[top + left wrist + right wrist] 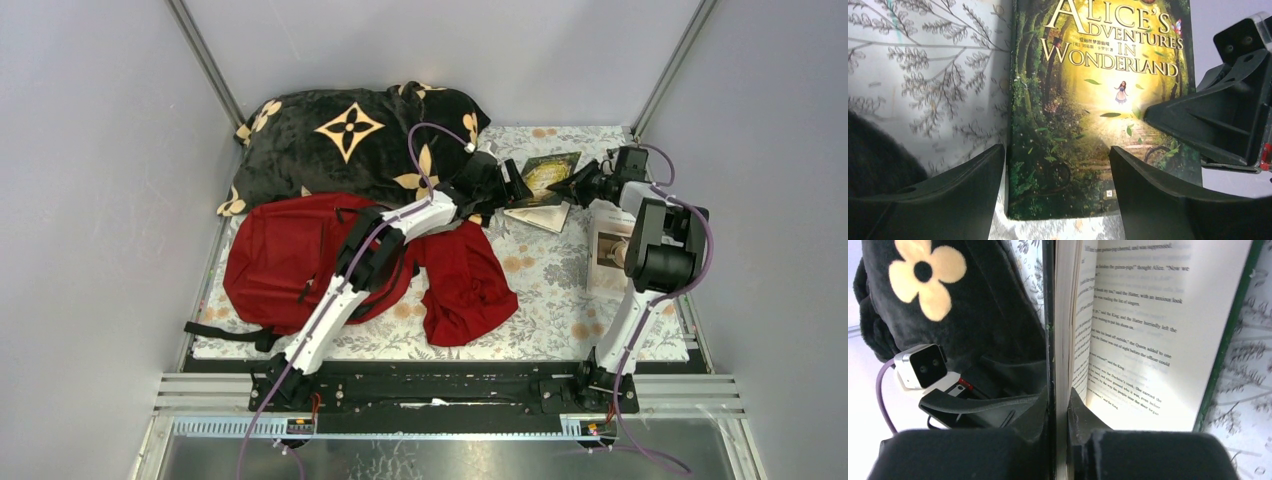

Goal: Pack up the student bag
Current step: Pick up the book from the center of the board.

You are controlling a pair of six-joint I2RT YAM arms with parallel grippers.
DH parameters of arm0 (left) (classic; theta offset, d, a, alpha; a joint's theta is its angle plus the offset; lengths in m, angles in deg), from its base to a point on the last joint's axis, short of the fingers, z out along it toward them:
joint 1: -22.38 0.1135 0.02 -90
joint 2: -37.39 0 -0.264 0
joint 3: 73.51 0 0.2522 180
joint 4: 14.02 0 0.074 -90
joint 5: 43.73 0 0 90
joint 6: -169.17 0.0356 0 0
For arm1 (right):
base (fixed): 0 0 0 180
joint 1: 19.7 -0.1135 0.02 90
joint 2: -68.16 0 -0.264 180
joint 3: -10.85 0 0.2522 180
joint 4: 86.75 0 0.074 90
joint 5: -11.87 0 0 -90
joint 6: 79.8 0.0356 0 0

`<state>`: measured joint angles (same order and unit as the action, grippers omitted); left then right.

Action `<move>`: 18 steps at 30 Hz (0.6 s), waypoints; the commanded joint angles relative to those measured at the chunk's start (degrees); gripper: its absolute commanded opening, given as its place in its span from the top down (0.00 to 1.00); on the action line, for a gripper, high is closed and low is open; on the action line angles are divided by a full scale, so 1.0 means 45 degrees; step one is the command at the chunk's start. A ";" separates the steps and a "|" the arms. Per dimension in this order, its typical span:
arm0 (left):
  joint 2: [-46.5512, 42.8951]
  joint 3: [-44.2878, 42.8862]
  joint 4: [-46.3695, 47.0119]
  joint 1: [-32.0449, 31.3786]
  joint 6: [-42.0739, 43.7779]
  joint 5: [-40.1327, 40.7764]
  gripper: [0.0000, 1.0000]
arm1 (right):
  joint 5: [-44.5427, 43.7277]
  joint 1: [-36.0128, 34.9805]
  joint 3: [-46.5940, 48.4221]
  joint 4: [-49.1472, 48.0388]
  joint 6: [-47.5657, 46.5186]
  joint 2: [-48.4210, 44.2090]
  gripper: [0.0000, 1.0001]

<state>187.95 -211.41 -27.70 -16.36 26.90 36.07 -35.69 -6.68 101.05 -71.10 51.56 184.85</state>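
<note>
- Top view: the student bag (285, 265) is located centre left on the desk (560, 295).
- Left wrist view: the left tool (1056, 150) is held apart over the book (1088, 100).
- Right wrist view: the right tool (1057, 407) is clamped on the opened book.

Top camera sits high behind the arm bases, looking down and forward over the whole table (560, 300). Left wrist camera is in tight, peering between its own fingers (963, 190) down at the cover of the Alice's Adventures in Wonderland book (1088, 115), with the right gripper (1168, 117) at its right edge. Right wrist camera is closer yet, sighting along that book's open pages, the left gripper (998, 405) at lower left. All three views share the book.
</note>
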 commanded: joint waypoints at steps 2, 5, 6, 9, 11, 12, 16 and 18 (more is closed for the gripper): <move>-0.2570 0.0987 -0.1189 -0.0235 0.1504 0.0010 0.14 | 0.0310 -0.0194 -0.0105 0.0152 0.0263 -0.2227 1.00; -0.4078 0.1785 -0.1689 -0.0238 0.2275 0.0176 0.13 | 0.0595 -0.0197 -0.0480 -0.0290 0.0647 -0.3155 1.00; -0.4610 0.2265 -0.1798 -0.0224 0.2475 0.0222 0.12 | 0.0676 -0.0197 -0.0671 -0.0668 0.0776 -0.3495 1.00; -0.6175 0.3625 -0.2047 -0.0036 0.2791 0.0217 0.06 | 0.1205 -0.0197 -0.1605 -0.1725 0.1309 -0.4544 1.00; -0.7057 0.4514 -0.2120 0.0303 0.2718 -0.0353 0.01 | 0.1794 -0.0229 -0.2490 -0.3012 0.1923 -0.5307 1.00; -0.7429 0.4914 -0.2111 0.0549 0.2669 -0.0947 0.01 | 0.2139 -0.0262 -0.2983 -0.3767 0.2241 -0.5681 1.00; -0.8849 0.6993 -0.0885 0.1505 0.1782 -0.3641 0.01 | 0.2975 -0.0930 -0.3960 -0.5086 0.2286 -0.7165 1.00; -0.9241 0.7729 -0.0223 0.1689 0.1453 -0.4782 0.01 | 0.3072 -0.1589 -0.4022 -0.4433 0.1263 -0.7811 1.00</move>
<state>148.43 -183.24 -33.96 -11.70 36.01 26.89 -29.38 -8.89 82.78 -83.42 59.98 157.53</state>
